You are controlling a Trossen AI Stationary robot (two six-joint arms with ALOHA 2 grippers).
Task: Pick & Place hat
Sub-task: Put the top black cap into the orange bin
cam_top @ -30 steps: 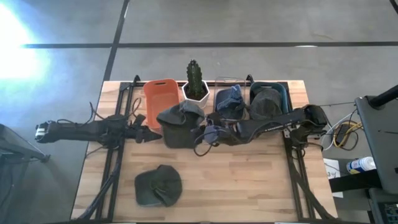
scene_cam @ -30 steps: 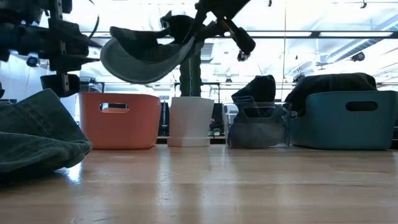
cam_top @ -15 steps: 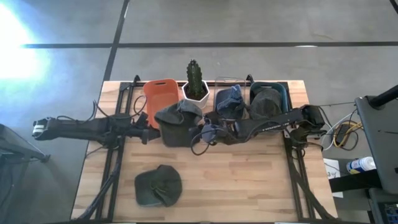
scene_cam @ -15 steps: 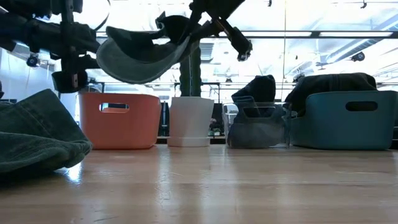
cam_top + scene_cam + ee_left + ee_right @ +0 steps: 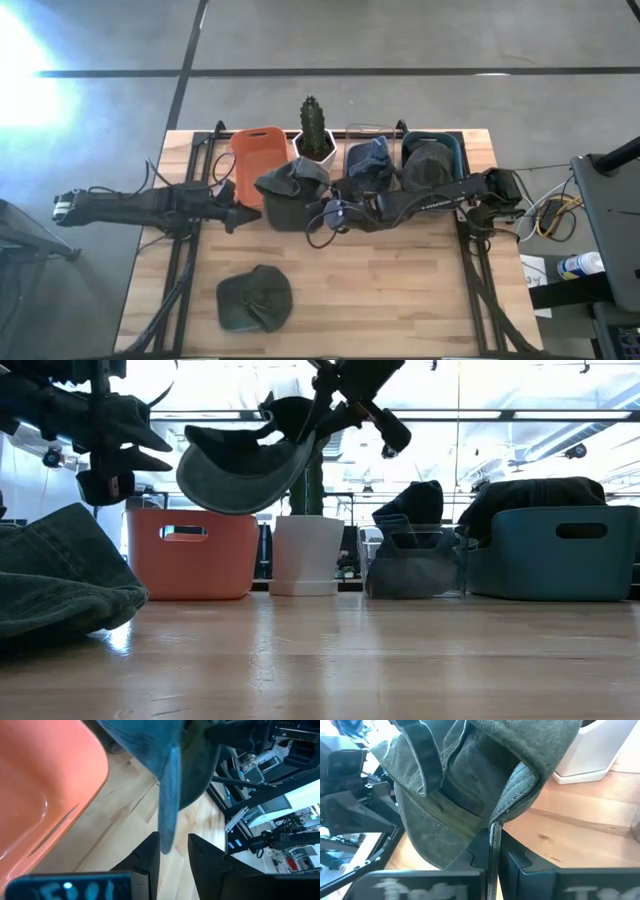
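- The right gripper (image 5: 490, 851), reaching in from the right side of the table (image 5: 400, 290), pinches the edge of a grey-green hat (image 5: 290, 197) between its fingers and holds it in the air, near the orange bin (image 5: 257, 158).
- Seen from table height, the hat (image 5: 245, 465) hangs brim-down above the bin (image 5: 190, 552) and the white plant pot (image 5: 303, 555), clear of both.
- The left gripper (image 5: 172, 851) faces the hat's brim from the left with its fingers spread; the brim edge (image 5: 167, 805) sits just at the gap between them, not yet clamped.
- A second hat (image 5: 254, 299) lies on the front of the table, well apart from both arms; the clear bin (image 5: 368, 165) and the teal bin (image 5: 432, 160) already hold dark hats.
- Risk: the right grip is on a thin fold of soft fabric, so the hat could slip out or swing if the arm moves sharply.
- Risk: if the left fingers close off-line, they may miss the limp brim or push it aside, and the hat could drop outside the orange bin or catch the cactus (image 5: 312, 122) beside it.
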